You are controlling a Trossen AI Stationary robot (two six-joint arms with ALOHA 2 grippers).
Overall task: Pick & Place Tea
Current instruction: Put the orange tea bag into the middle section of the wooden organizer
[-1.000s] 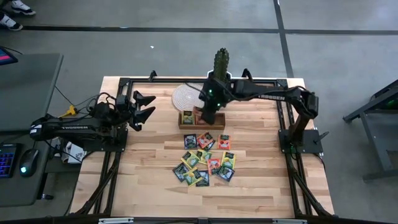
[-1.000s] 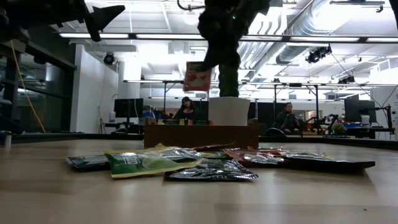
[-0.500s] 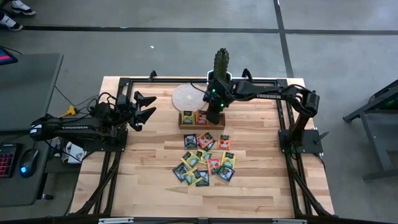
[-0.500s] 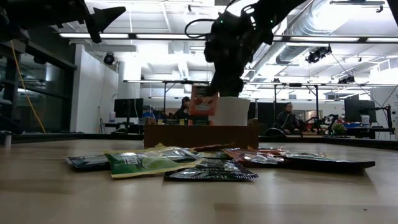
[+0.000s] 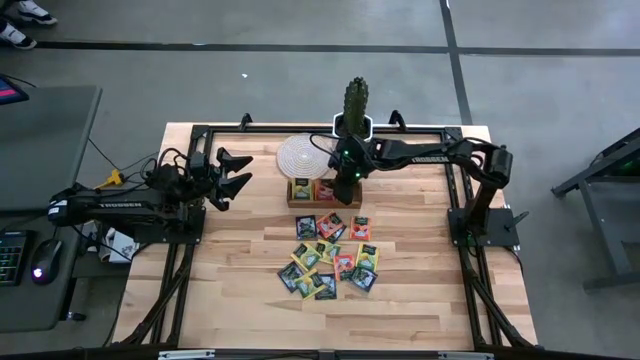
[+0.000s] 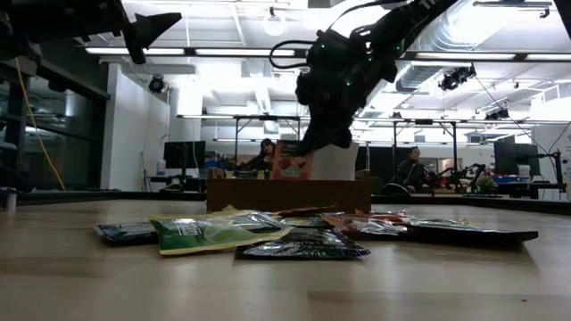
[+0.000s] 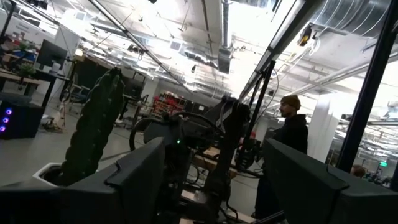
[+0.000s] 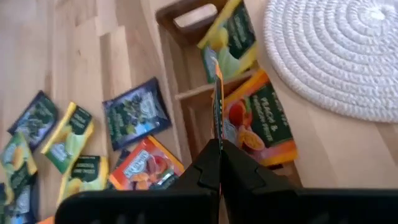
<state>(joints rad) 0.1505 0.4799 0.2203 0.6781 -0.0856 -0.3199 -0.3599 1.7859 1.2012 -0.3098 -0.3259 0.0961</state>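
My right gripper (image 5: 344,180) (image 8: 220,155) hangs over the brown wooden tray (image 5: 292,203) (image 6: 285,194), shut on an orange-red tea packet (image 8: 217,93) (image 6: 287,164). One tray compartment holds a yellow packet (image 8: 231,38) and the one beside it an orange-red packet (image 8: 258,124). Several more packets, yellow, green, orange-red and dark, lie flat in a loose pile (image 5: 330,257) (image 6: 268,234) nearer the table's near edge. My left gripper (image 5: 236,172) (image 7: 214,186) waits open above the table's left side. My right gripper pinches the orange-red packet's upper edge (image 8: 217,134) between its two fingers, coming from above with a slant from the table's right. The packet hangs upright below the fingers, edge-on in the wrist view. Its lower end (image 6: 287,175) dips behind the tray's near wall; whether it touches the tray, I cannot tell.
A round woven mat (image 5: 303,155) (image 8: 336,56) lies just beyond the tray on its far left. A cactus in a white pot (image 5: 357,102) (image 6: 328,160) stands at the table's far edge behind the right arm. Bare wood spreads left and right of the pile.
My right gripper has come down toward the tray and tipped over, shifting slightly toward the table's near edge. The orange-red packet it carries has dropped from well above the tray to the level of the tray's rim. The gripper has stayed shut on it.
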